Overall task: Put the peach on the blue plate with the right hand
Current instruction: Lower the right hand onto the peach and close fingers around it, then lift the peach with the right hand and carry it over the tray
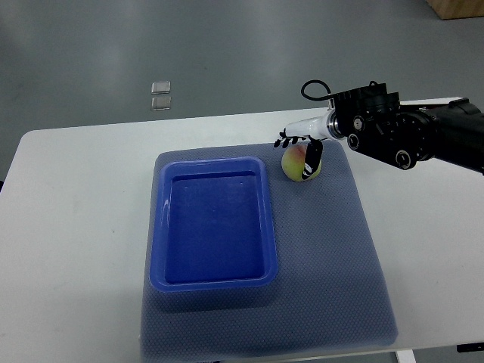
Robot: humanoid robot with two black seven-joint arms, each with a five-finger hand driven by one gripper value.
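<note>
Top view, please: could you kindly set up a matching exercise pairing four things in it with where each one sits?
Things:
1. peach
2. blue plate
3. grey mat
4. right robot hand

Places:
A. spread on the white table
B. on the mat, right of the plate's far corner
C. on the mat's left part, empty
D. fingers around the peach

Pairs: 1-B, 2-C, 3-A, 4-D

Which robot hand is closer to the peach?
The right hand. Its fingers sit around the peach on the mat, just right of the blue plate. The left hand isn't in the picture at all.
</note>
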